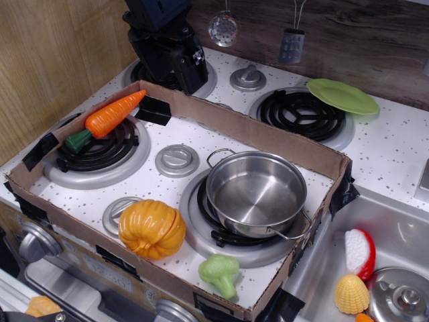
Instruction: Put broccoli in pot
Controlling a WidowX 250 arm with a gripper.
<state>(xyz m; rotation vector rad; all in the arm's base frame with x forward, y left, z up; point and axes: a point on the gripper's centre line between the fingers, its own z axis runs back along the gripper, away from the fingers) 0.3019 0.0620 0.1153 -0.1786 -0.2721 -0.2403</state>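
The light-green toy broccoli point(220, 273) lies on the white stovetop near the front edge, just in front of the pot. The shiny steel pot point(257, 191) stands upright and empty on the front right burner, with thin wire handles. My gripper point(190, 74) hangs at the back left, above the rear burner behind the cardboard wall, far from the broccoli. Its dark fingers point down and hold nothing that I can see; whether they are open or shut is unclear.
A cardboard wall point(255, 129) frames the stovetop. An orange carrot point(110, 117) lies on the left burner. An orange pumpkin point(151, 229) sits left of the broccoli. A green plate point(342, 96) rests on the back right burner. Toy food lies in the sink point(362, 268).
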